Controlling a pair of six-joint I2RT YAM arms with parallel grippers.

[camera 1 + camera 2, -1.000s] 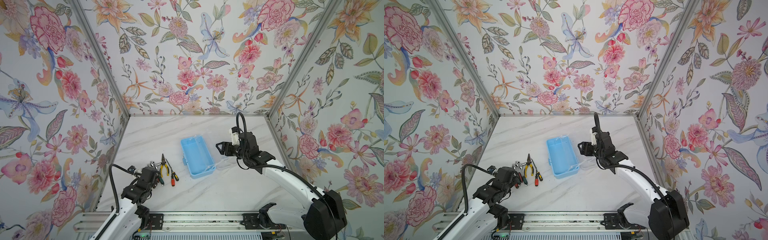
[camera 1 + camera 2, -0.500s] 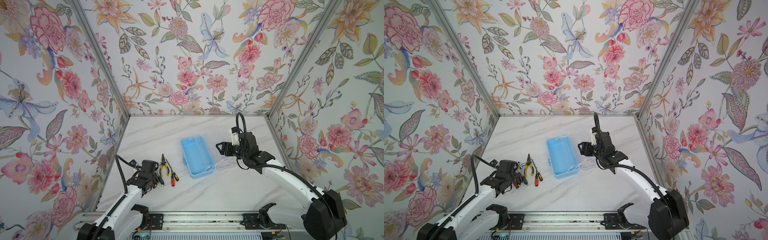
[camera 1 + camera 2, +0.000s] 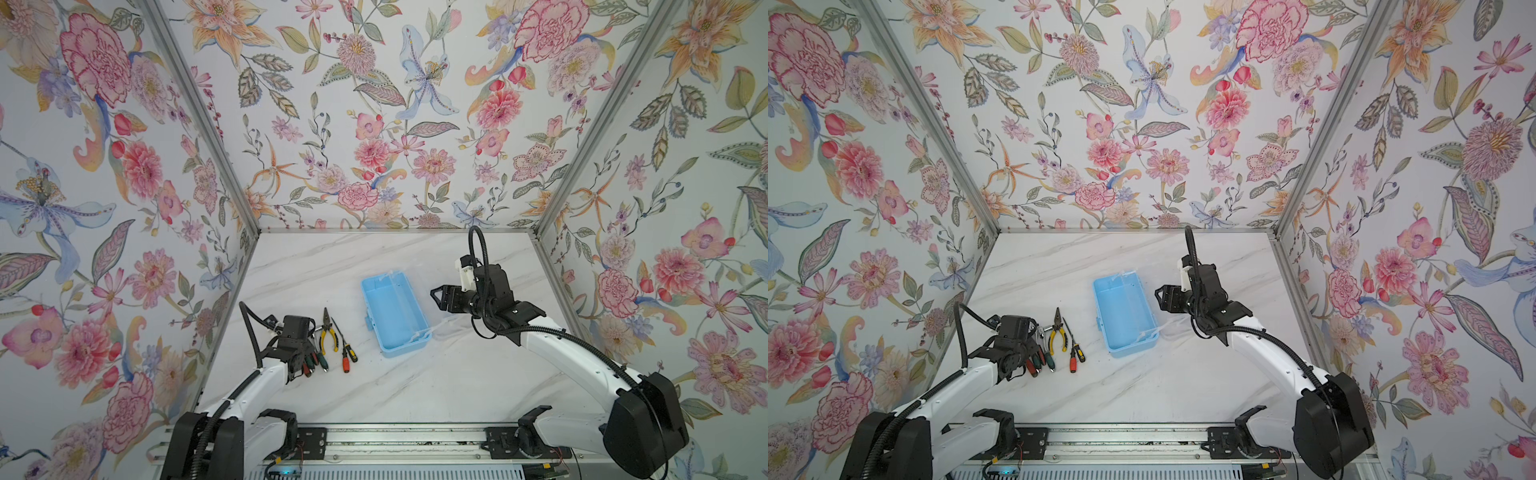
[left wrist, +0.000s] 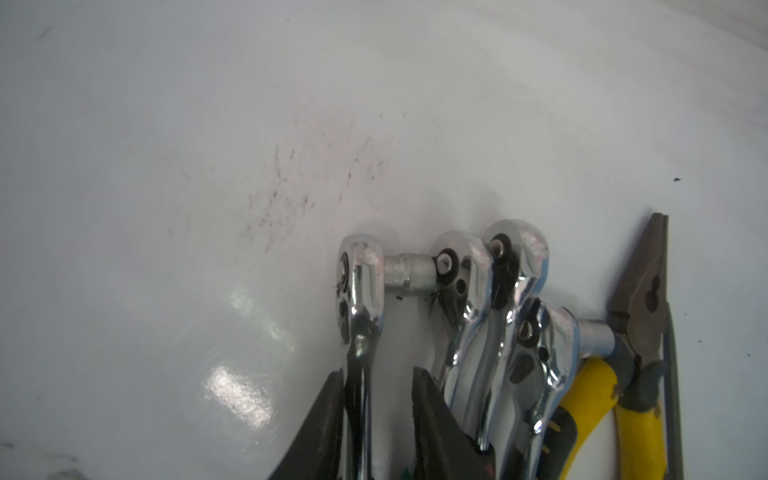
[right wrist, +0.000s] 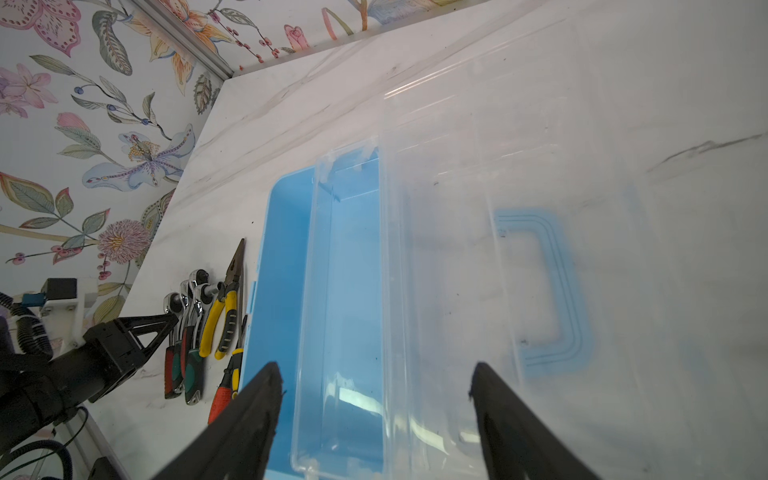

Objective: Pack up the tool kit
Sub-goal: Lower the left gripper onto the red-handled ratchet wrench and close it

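A: Where does the tool kit [image 3: 395, 316] sit?
B: Open on the table [image 3: 415, 386], with its clear lid [image 5: 457, 208] folded flat beside it. The pliers [image 3: 328, 338], screwdrivers [image 3: 345, 359] and ratchets [image 4: 515, 291] lie on the tool kit's side away from the lid.
A: And the grippers?
B: The left gripper [image 4: 378, 415] straddles the end ratchet [image 4: 359, 299], farthest from the tool kit — jaws narrowly apart, a gap on one side. The right gripper [image 5: 374, 368] hangs over the tool kit — jaws wide, holding nothing.
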